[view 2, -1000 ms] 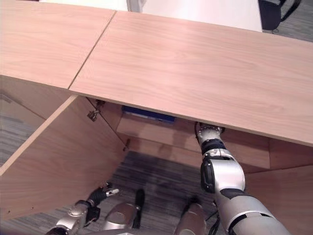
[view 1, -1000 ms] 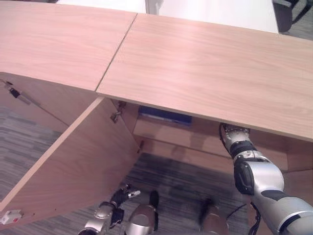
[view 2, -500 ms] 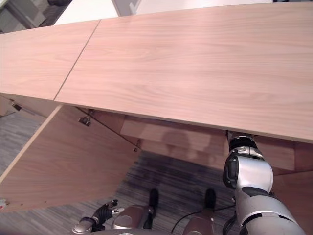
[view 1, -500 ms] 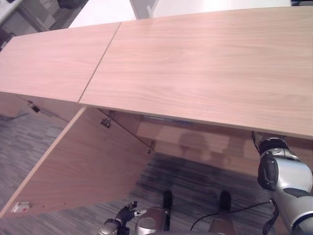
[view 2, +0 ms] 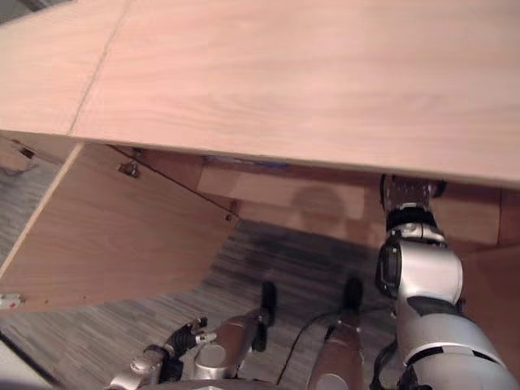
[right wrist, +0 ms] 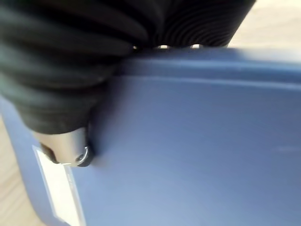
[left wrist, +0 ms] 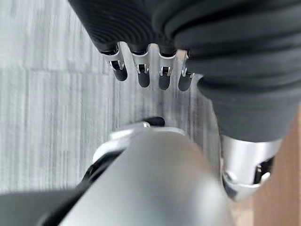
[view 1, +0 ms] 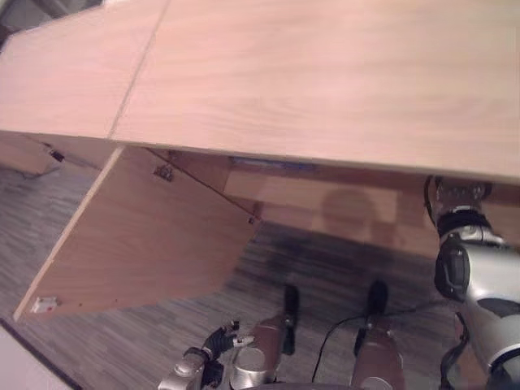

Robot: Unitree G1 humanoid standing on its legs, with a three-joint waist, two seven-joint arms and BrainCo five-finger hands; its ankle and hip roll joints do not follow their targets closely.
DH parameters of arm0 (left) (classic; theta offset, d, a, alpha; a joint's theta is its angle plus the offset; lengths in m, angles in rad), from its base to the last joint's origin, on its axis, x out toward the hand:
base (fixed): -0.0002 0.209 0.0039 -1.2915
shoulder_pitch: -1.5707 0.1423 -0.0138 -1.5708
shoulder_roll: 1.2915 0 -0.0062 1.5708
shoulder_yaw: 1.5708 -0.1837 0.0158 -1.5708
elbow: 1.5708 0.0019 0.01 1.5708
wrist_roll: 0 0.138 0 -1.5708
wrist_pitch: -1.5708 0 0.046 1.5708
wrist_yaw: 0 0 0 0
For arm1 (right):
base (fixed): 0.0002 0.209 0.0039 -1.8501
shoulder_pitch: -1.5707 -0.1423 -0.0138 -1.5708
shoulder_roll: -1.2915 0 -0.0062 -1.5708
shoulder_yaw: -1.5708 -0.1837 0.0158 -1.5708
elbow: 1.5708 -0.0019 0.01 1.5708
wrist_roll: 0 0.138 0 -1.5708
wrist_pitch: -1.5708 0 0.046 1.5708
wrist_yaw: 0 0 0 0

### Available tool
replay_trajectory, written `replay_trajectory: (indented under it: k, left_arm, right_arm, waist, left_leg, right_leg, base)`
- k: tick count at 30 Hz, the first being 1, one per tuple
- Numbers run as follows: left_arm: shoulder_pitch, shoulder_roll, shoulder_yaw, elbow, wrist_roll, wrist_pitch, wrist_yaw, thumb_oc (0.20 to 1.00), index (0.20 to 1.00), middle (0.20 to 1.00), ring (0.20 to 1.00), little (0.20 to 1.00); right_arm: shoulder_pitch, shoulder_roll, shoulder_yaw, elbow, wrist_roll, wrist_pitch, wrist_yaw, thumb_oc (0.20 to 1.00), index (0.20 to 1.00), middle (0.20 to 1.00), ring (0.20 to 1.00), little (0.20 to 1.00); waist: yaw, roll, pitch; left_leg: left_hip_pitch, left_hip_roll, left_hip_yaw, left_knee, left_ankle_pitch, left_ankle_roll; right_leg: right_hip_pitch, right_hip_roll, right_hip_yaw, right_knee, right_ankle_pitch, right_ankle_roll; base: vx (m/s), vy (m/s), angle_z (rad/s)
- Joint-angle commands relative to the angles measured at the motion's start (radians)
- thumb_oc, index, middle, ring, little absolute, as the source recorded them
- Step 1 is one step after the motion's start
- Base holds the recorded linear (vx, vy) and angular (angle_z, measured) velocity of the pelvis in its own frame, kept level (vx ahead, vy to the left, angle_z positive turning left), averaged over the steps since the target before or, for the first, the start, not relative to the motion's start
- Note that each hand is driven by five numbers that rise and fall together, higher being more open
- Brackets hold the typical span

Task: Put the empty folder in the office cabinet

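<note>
A blue folder point(right wrist: 188, 141) lies close before my right hand point(right wrist: 76, 149). The thumb presses its near face and the fingertips reach over its far edge, so the hand is shut on it. In the eye views my right forearm point(view 1: 467, 260) goes up under the wooden cabinet top point(view 1: 325, 81), which hides the hand. A thin blue strip point(view 1: 272, 165) shows on the shelf point(view 1: 309, 193) inside; I cannot tell whether it is the same folder. My left hand point(view 1: 221, 340) hangs low over the carpet, its fingers point(left wrist: 141, 75) straight and holding nothing.
The cabinet's left door point(view 1: 146, 236) stands swung open towards me, with a hinge point(view 1: 165, 172) at its top and a small white tag point(view 1: 45, 305) near its outer corner. Grey carpet point(view 1: 122, 341) lies below. A second cabinet top point(view 1: 57, 73) adjoins on the left.
The camera has moved, tilting the whole scene. My right forearm now stands farther right of the open door than a second ago. The left hand stays low.
</note>
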Motion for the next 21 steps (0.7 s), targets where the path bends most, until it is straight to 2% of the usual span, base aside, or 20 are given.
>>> replay_trajectory:
  k: [1,12,13,16,21]
  left_arm:
    - [0.007,0.058,-0.043,0.022,0.028,-0.028,0.003,1.0,1.0,1.0,1.0,1.0]
    - [0.015,0.109,-0.09,-0.026,0.094,-0.047,-0.002,1.0,1.0,1.0,1.0,1.0]
    - [0.012,0.113,-0.09,-0.027,0.089,-0.049,0.004,1.0,1.0,1.0,1.0,1.0]
    - [0.002,0.118,-0.084,-0.031,0.079,-0.05,0.011,1.0,1.0,1.0,1.0,1.0]
    - [-0.021,0.123,-0.07,-0.028,0.044,-0.051,0.041,1.0,1.0,1.0,1.0,1.0]
  right_arm:
    - [-0.068,-0.098,0.048,0.008,-0.023,-0.046,0.015,0.2,0.2,0.2,0.2,0.2]
    - [-0.132,-0.176,0.083,0.04,0.009,-0.041,0.018,0.2,0.2,0.2,0.2,0.2]
    - [-0.154,-0.185,0.09,0.048,0.018,-0.043,0.013,0.2,0.2,0.2,0.2,0.2]
    - [-0.181,-0.201,0.103,0.05,0.021,-0.049,0.001,0.2,0.2,0.2,0.2,0.2]
    - [-0.224,-0.212,0.121,0.066,0.012,-0.054,-0.039,0.2,0.2,0.2,0.2,0.2]
  waist:
    - [0.031,0.006,-0.034]
    - [0.049,0.03,0.024]
    - [0.051,0.037,0.033]
    - [0.054,0.042,0.043]
    - [0.055,0.029,0.062]
  left_leg:
    - [-0.095,0.068,-0.071,0.021,0.032,-0.043]
    - [-0.212,0.038,-0.061,0.087,0.026,-0.033]
    - [-0.234,0.027,-0.062,0.104,0.01,-0.032]
    - [-0.277,0.02,-0.068,0.138,0.008,-0.032]
    - [-0.345,0.015,-0.084,0.227,-0.034,-0.033]
  right_leg:
    - [0.023,0.005,0.004,0.226,-0.235,0.022]
    - [-0.102,-0.03,0.03,0.322,-0.263,0.028]
    - [-0.128,-0.039,0.036,0.355,-0.286,0.03]
    - [-0.173,-0.047,0.044,0.41,-0.301,0.026]
    - [-0.23,-0.053,0.046,0.511,-0.353,0.017]
  base:
    - [0.02,0.026,-0.06]
    - [0.01,0.006,-0.04]
    - [0.05,0.0,0.0]
    - [0.02,-0.015,0.0]
    - [0.02,-0.051,0.22]
